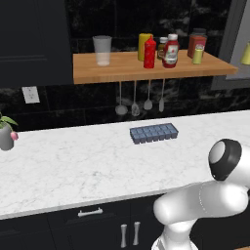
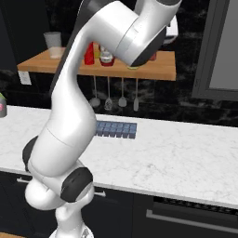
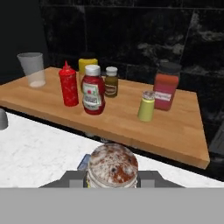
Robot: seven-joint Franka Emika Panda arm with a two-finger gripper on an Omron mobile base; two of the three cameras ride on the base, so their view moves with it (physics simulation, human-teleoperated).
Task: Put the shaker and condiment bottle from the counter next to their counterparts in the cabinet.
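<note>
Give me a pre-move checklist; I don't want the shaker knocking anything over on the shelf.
1. Shaker held in gripper: ok, its cap sits between the fingers.
2. Condiment bottle on the cabinet beside the ketchup bottle: ok.
3. Bare board beside the bigger shaker: ok, free in front and to its left.
4. Shaker's base above the board's front edge: cannot tell.
5. Red jar apart from the bigger shaker: ok.
</note>
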